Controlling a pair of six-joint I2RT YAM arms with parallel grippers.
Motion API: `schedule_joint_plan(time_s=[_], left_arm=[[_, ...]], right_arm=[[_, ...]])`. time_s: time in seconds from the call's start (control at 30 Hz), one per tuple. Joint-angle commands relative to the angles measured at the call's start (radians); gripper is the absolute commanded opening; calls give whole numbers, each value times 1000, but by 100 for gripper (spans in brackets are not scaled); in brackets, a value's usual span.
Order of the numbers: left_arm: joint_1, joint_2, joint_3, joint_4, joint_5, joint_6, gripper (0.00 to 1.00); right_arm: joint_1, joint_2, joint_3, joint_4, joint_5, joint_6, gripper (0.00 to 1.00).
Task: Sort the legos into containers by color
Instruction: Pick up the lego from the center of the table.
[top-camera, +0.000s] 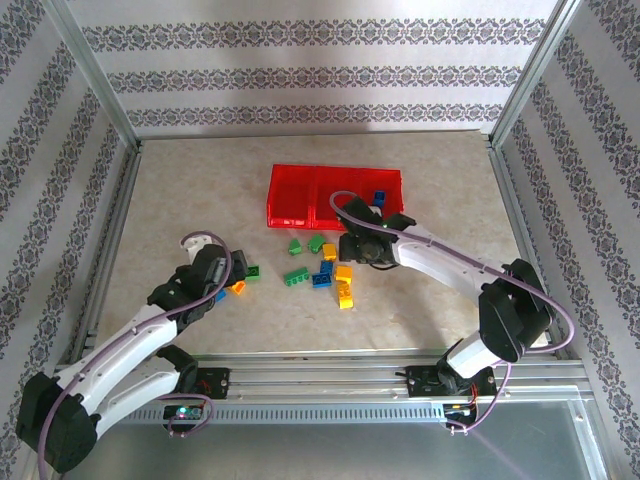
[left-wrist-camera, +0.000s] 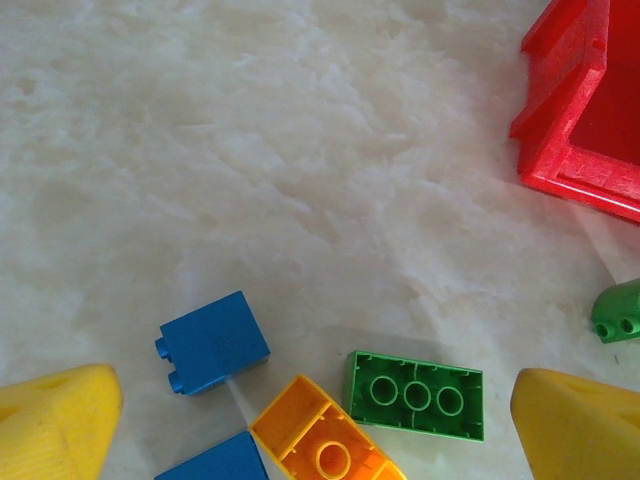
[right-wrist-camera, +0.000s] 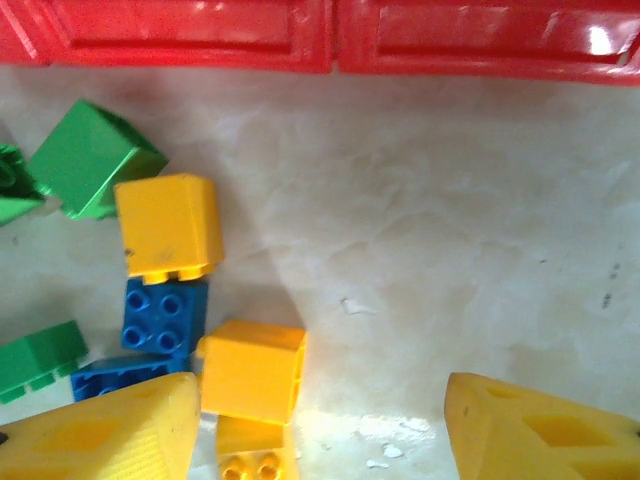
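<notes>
The red tray (top-camera: 300, 195) of containers lies at the table's middle back, with a blue lego (top-camera: 379, 197) in its right compartment. Loose legos lie in front of it: green (top-camera: 295, 277), blue (top-camera: 322, 279) and yellow (top-camera: 346, 295). My left gripper (top-camera: 232, 272) is open low over a blue brick (left-wrist-camera: 212, 342), an orange brick (left-wrist-camera: 325, 440) and a green brick (left-wrist-camera: 417, 394), both upside down. My right gripper (right-wrist-camera: 320, 430) is open, holding nothing. A yellow brick (right-wrist-camera: 250, 372) lies on the table beside its left finger (right-wrist-camera: 120, 430).
The tray's front wall (right-wrist-camera: 330, 35) runs close ahead of the right gripper, and its corner (left-wrist-camera: 585, 110) shows in the left wrist view. Metal frame posts and patterned walls enclose the table. A rail (top-camera: 400, 372) crosses the near edge.
</notes>
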Motion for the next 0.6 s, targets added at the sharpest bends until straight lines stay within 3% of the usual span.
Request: schedule_joint_plan(time_s=[0.0,0.57], left_arm=[[-5,9,28,40,8,27,100],[2,10,25,52,-3,25,100]], right_arm=[[21,32,7,7,-10,67,68],[34,321,245,41,-67,-31,63]])
